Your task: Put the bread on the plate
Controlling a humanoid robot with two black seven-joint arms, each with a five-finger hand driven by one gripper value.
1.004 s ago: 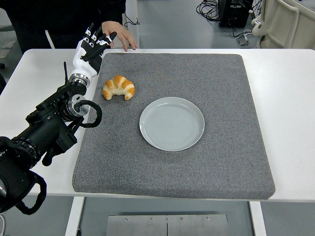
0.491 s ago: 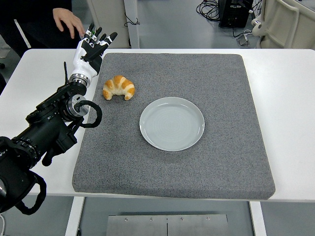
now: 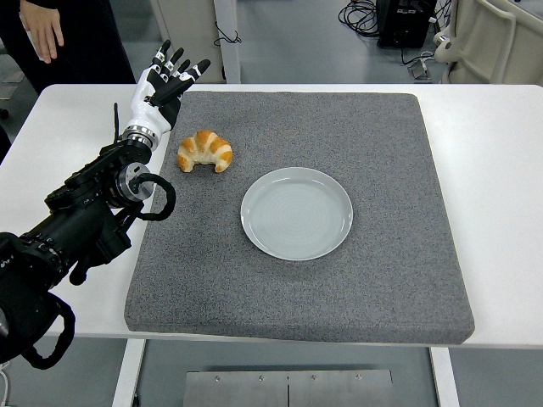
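On the white table (image 3: 501, 170) lies a grey foam mat (image 3: 382, 280) that takes up most of the surface, and the croissant (image 3: 204, 151) rests on the mat's far-left part, curved with its two tips pointing toward the near edge. It sits apart from the pale round plate (image 3: 296, 213), which lies near the mat's middle, down and to the right of the bread — bare mat shows between the two. From the picture's left edge the left arm (image 3: 76, 229) reaches in over the table's left side, its black links leading up to a white wrist. The left hand (image 3: 163, 85) hovers at the mat's far-left corner, just beyond and to the left of the croissant, with its black-tipped fingers (image 3: 181, 66) spread apart and pointing up and away — holding nothing and not touching the bread. At the top left corner stands a person in dark clothes, one bare hand (image 3: 42, 25) hanging down beyond the table's far edge.
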